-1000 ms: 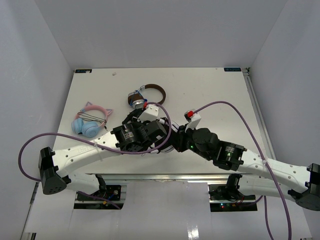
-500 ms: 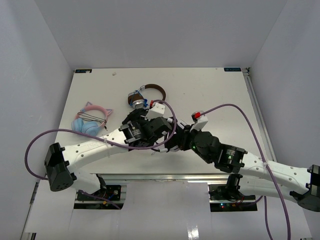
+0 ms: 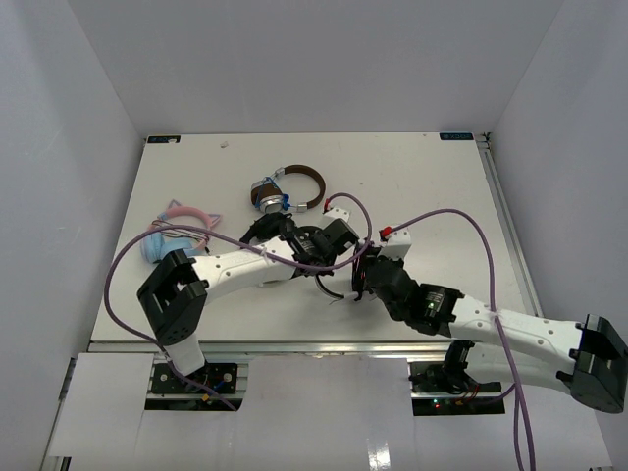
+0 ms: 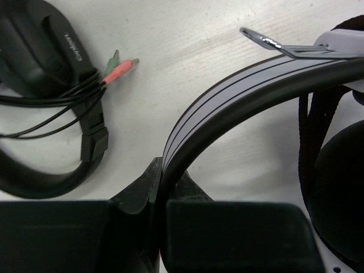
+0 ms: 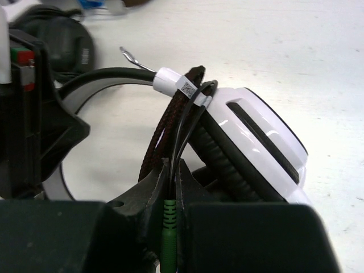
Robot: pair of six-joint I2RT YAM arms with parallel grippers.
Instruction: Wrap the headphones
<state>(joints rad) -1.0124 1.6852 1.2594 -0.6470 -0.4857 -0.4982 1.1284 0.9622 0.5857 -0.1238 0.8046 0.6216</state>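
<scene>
The white headphones are held over the table's middle, mostly under both arms in the top view (image 3: 330,290). My left gripper (image 4: 162,170) is shut on their white headband (image 4: 227,91); one black ear pad (image 4: 335,193) shows at the right. My right gripper (image 5: 172,168) is shut on the thin black cable (image 5: 181,128) just above its green plug (image 5: 170,227). The cable runs up over the band beside the white ear cup (image 5: 256,133). In the top view the left gripper (image 3: 340,261) and right gripper (image 3: 361,281) sit close together.
All-black headphones (image 4: 40,62) with pink and green plugs (image 4: 122,64) lie just left of the left gripper. Brown-banded silver headphones (image 3: 289,186) lie behind, and pink-and-blue cat-ear headphones (image 3: 172,234) at the left. Purple arm cables loop over the table.
The left arm has folded its elbow up and both grippers have shifted right and lower, carrying the headphones with them. Both grips look unchanged.
</scene>
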